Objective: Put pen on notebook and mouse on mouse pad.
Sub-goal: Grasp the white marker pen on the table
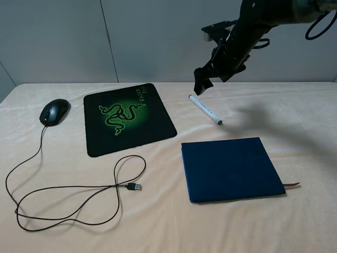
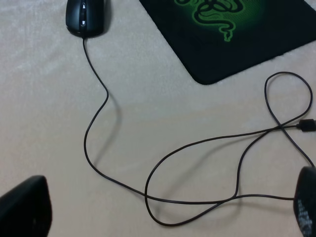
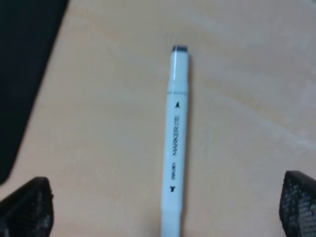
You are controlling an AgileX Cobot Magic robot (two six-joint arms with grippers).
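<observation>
You see the black oval mouse (image 1: 54,112) at frame left, the flat black square mouse pad (image 1: 128,118) right of it, the thick white pen (image 1: 205,109) upper centre, the navy hardcover notebook (image 1: 231,168) below it.

- The thick white marker-style pen (image 3: 177,143) has dark print running along its barrel. The word "MARKER" stands in capitals, with a smaller word next to it too blurred to read. A small dark triangle-like sign sits at each end of the print.
- The flat black square mouse pad (image 1: 129,118) bears a bright green three-snake emblem (image 1: 122,113). Near one far corner is green lettering (image 1: 141,95), too small to read.
</observation>
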